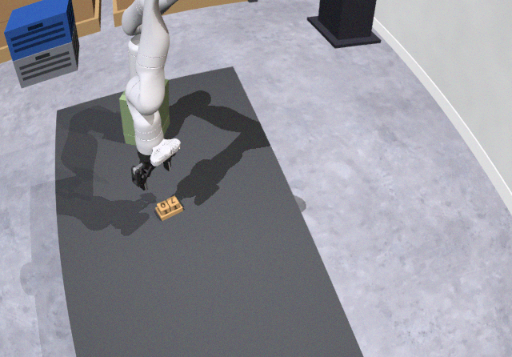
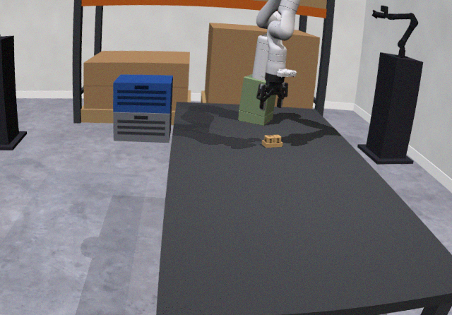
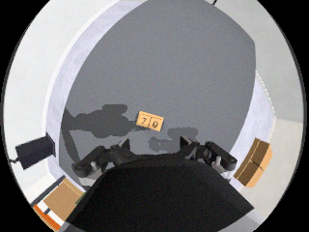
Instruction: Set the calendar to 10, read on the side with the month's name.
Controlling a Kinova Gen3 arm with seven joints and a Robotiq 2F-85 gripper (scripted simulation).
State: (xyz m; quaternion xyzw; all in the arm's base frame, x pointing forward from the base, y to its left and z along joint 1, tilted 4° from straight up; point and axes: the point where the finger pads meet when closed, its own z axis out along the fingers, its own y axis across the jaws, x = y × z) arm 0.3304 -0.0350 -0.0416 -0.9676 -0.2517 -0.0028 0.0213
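Observation:
The wooden tray (image 1: 171, 214) (image 2: 272, 145) lies flat on the dark table. Two wooden cubes stand side by side in it. The top of one cube (image 1: 163, 205) (image 3: 154, 124) shows a 0. The top of the other cube (image 1: 174, 200) (image 3: 144, 120) shows a 7. Dark marks show on the cube sides facing the top camera, too small to read surely. The month's name cannot be made out. My gripper (image 1: 156, 178) (image 2: 270, 107) (image 3: 154, 143) is open and empty, pointing down, above the table and behind the tray, towards the arm's base.
The green base block (image 1: 127, 119) (image 2: 251, 99) stands on the table (image 1: 206, 282) (image 2: 292, 212) behind the gripper. Blue and grey crates (image 1: 43, 26) (image 2: 143, 92) and a black pedestal (image 1: 349, 6) (image 2: 392, 107) stand on the floor beyond the table.

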